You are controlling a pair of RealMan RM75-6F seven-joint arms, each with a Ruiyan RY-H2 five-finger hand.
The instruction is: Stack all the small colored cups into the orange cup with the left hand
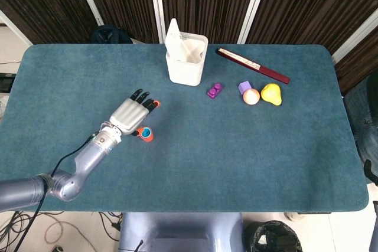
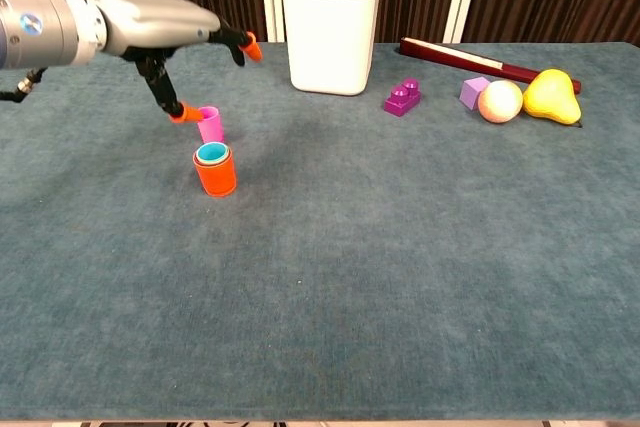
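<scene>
An orange cup (image 2: 215,172) stands on the blue table mat with a teal cup (image 2: 211,154) nested inside it; in the head view the orange cup (image 1: 146,135) shows just right of my wrist. Just behind it a pink cup (image 2: 210,124) stands upright on the mat; the head view hides it under my hand. My left hand (image 2: 150,22) hovers above the cups with fingers spread, and its thumb tip (image 2: 178,115) hangs beside the pink cup's rim; I cannot tell whether they touch. From above, the left hand (image 1: 133,113) holds nothing. The right hand is out of both views.
A white bin (image 2: 332,32) stands at the back centre. To the right lie a purple brick (image 2: 401,98), a lilac cube (image 2: 474,91), a peach ball (image 2: 500,101), a yellow pear (image 2: 552,96) and a dark red stick (image 2: 470,58).
</scene>
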